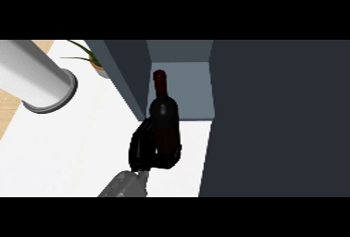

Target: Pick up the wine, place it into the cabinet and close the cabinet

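Left robot hand [149,149] is curled round the lower body of the wine [164,113], fingers wrapped on its left side. The bottle is held off the bench [75,148] with its neck pointing at the cabinet [181,92] opening, its top already at the mouth. Right robot hand not in view.

Step in hand looks like inserting the bottle. To do it well: keep the bottle in line with the opening, push it deep enough onto the cabinet floor, let go only once it rests there.

Around: big dark door [280,120] on the right, open, close beside the bottle; cabinet's left wall [130,78] just beside the neck. Both narrow the way in. White cylinder [37,81] at upper left and a small plant [92,60] behind, well apart from the path.
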### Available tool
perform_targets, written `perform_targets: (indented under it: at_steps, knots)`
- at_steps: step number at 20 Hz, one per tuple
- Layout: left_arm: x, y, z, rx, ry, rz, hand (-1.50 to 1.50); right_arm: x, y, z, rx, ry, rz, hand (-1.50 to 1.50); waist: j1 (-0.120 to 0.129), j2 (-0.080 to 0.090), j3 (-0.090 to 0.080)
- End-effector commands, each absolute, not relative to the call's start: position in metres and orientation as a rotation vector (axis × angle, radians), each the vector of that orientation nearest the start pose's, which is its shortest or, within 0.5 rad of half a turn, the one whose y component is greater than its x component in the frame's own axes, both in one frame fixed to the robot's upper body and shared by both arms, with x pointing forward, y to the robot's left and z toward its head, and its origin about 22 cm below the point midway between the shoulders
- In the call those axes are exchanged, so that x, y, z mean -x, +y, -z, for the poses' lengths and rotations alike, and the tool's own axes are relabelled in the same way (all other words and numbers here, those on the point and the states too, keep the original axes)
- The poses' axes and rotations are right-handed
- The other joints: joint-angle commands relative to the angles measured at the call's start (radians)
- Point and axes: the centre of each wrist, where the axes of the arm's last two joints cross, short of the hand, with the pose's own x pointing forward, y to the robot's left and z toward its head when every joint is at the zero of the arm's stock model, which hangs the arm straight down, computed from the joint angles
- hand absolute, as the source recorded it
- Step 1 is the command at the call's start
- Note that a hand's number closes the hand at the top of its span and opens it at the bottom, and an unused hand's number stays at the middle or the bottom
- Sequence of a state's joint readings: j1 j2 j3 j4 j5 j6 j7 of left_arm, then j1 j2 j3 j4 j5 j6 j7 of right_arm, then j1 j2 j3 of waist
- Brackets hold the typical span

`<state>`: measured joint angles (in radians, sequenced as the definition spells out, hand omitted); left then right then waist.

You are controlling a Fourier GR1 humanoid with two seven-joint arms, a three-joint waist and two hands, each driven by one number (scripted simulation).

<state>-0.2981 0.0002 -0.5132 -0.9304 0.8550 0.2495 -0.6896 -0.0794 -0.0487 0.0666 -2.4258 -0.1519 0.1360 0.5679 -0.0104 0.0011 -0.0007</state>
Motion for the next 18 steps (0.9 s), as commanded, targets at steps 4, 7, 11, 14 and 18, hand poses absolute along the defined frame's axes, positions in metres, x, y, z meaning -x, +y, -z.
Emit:
perform_targets:
  at_steps: [4,7,11,14,18]
  knots:
    - [-0.293,0.101,0.072,0.363,-1.615,-0.394,1.50,-0.151,-0.212,-0.189,-0.265,-1.929,-0.247,-1.50,0.000,0.000,0.000]
    - [-0.292,0.085,0.071,0.333,-1.613,-0.383,1.50,-0.165,-0.223,-0.187,-0.260,-1.930,-0.264,-1.50,-0.003,0.000,0.000]
    - [-0.329,0.091,0.052,0.326,-1.617,-0.397,1.50,-0.175,-0.210,-0.200,-0.281,-1.940,-0.252,-1.50,0.000,0.001,0.000]
    - [-0.331,0.084,0.049,0.324,-1.599,-0.408,1.50,-0.155,-0.231,-0.194,-0.282,-1.925,-0.274,-1.50,-0.008,0.001,0.000]
    - [-0.349,0.092,0.048,0.306,-1.618,-0.455,1.50,-0.173,-0.217,-0.191,-0.255,-1.929,-0.263,-1.50,-0.013,0.004,0.000]
